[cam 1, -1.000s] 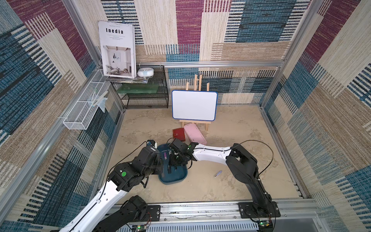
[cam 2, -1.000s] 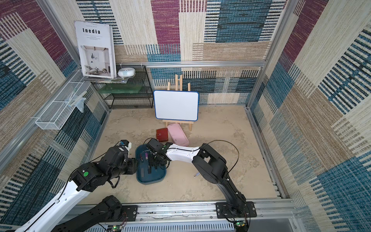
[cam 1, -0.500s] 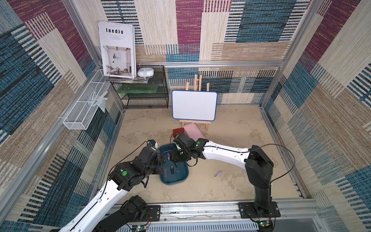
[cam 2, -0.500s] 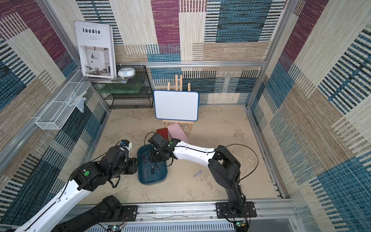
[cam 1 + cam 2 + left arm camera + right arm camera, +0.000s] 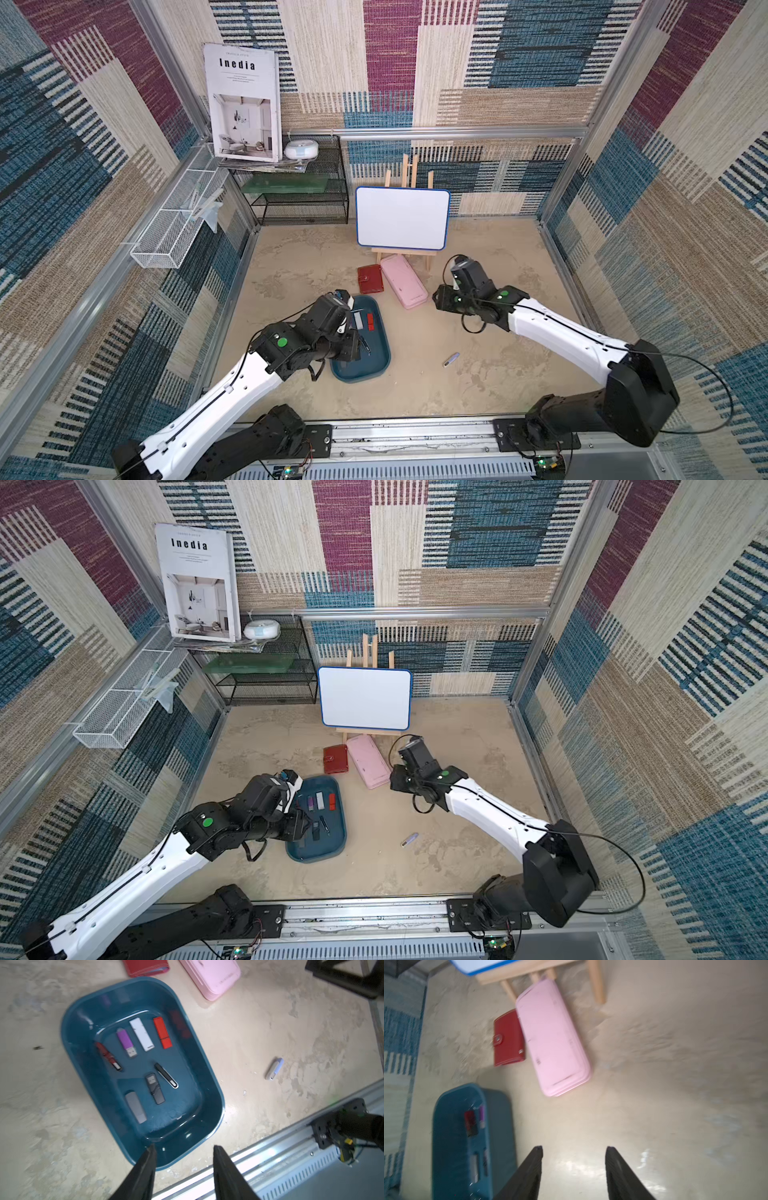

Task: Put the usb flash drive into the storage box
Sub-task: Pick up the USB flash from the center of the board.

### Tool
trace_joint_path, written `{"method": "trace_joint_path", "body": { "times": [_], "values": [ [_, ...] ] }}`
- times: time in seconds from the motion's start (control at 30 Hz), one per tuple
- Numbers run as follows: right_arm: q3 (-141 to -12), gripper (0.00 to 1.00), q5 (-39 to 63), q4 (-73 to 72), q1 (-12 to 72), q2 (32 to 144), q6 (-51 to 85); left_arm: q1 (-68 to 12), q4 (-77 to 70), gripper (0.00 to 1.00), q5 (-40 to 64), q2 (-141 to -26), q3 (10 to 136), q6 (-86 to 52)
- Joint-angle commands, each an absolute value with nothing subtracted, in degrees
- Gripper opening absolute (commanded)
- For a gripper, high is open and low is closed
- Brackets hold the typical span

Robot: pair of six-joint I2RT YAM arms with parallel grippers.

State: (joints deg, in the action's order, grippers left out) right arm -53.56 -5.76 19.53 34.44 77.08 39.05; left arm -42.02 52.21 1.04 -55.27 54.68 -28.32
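The drive [image 5: 451, 359] is seen flat on the floor, lower centre in a top view, right of the box [image 5: 361, 370] and apart from it. It is judged light, rigid and smooth, so it is best pinched across its long sides at mid-length. The left gripper [image 5: 184, 1148] is seen parted and empty at the box's rim. The right gripper [image 5: 574, 1149] is parted and empty over bare floor.

The storage box [image 5: 79, 1028] fills the centre-left of the frame and holds seven flash drives [image 5: 142, 1034] in loose rows. A lavender usb flash drive [image 5: 274, 1068] lies apart on the sandy floor [image 5: 270, 1022], right of centre. At the bottom edge the left gripper [image 5: 184, 1146] stands parted and empty by the box's rim, while a red wallet [image 5: 145, 967] and a pink case [image 5: 212, 976] sit along the top.
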Motion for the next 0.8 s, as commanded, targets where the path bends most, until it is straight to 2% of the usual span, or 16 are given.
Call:
{"method": "trace_joint_path", "body": {
  "times": [0.0, 0.13, 0.27, 0.53, 0.77],
  "values": [
    [-47.4, 0.57, -10.0, 15.0, 28.8, 71.9, 34.9, -49.2, 47.5, 0.50, -1.2, -60.0, 56.7, -29.4],
    [-39.3, 0.59, -10.9, 9.1, 20.8, 66.5, 32.5, -56.1, 45.3, 0.49, -3.4, -71.6, 62.5, -28.7],
    [-35.7, 0.60, -9.6, 7.0, 15.8, 65.8, 35.2, -60.1, 43.8, 0.49, -3.2, -85.1, 70.5, -25.6],
    [-27.5, 0.60, -16.7, 1.4, 13.0, 63.3, 38.3, -62.6, 43.2, 0.50, 0.5, -107.8, 86.2, -20.5],
    [-23.3, 0.60, -20.7, -3.0, 12.8, 62.1, 39.8, -62.6, 43.5, 0.48, 3.8, -118.1, 93.3, -17.7]
  ]
}}
